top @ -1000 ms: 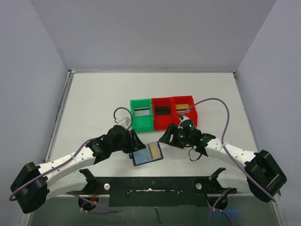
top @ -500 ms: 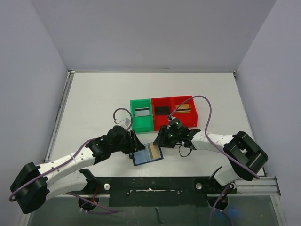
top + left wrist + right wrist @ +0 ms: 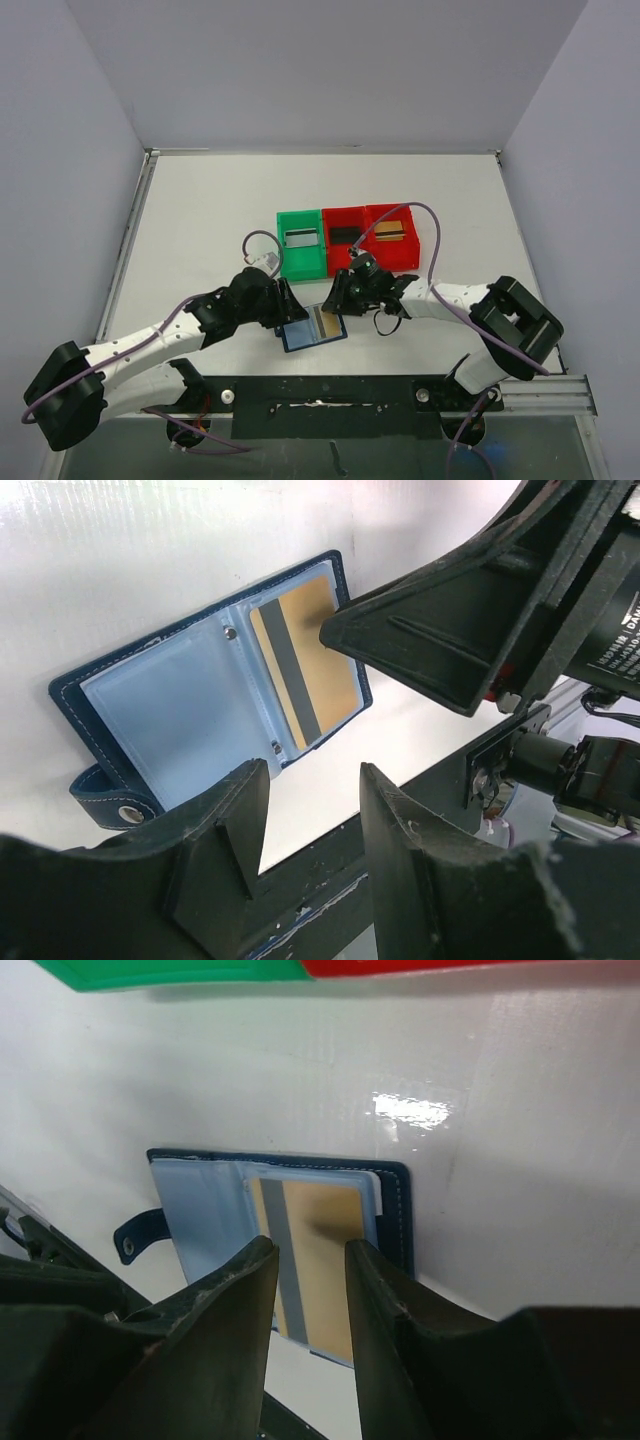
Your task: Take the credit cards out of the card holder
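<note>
My table [image 3: 210, 215] is a plain white slab, smooth enough that the light above throws a bright glare [image 3: 412, 1110] on it. Pale grey walls close it in on three sides: the back wall [image 3: 330, 70] bare and evenly lit, the left wall [image 3: 60, 200] and the right wall [image 3: 590, 180] sloping outward toward me. A thin metal strip [image 3: 127, 245] runs down the table's left edge, and a dark rail [image 3: 330, 392] crosses its near edge.

Bright, even light, a glare patch on the table [image 3: 410, 1110], near fingers [image 3: 225, 1330] softly blurred.
</note>
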Controlling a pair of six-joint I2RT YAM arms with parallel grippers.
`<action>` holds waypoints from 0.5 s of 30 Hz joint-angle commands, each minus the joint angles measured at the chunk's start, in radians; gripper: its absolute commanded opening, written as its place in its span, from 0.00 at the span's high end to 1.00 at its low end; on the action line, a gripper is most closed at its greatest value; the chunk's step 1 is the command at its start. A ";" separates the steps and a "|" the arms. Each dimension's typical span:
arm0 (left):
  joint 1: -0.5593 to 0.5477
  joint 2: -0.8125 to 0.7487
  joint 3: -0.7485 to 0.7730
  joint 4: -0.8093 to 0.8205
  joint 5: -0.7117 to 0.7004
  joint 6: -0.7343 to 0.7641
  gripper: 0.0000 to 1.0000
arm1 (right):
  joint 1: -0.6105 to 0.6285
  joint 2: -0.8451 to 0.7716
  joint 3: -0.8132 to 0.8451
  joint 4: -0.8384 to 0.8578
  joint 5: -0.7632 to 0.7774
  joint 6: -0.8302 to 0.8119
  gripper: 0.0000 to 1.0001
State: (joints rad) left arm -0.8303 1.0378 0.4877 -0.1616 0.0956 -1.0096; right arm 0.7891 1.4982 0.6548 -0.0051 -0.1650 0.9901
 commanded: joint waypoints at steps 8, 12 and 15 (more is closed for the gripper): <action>-0.006 0.073 0.015 0.118 0.023 0.007 0.60 | 0.039 0.001 -0.004 -0.053 0.112 0.079 0.65; -0.005 0.128 0.015 0.172 0.017 0.005 0.60 | 0.066 -0.034 -0.055 -0.002 0.121 0.134 0.66; -0.011 0.176 0.001 0.239 0.021 -0.023 0.61 | 0.076 -0.030 -0.079 0.035 0.111 0.165 0.66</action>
State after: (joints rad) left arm -0.8307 1.1713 0.4866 -0.0658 0.1097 -1.0122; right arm 0.8444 1.4849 0.6163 0.0067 -0.0841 1.0966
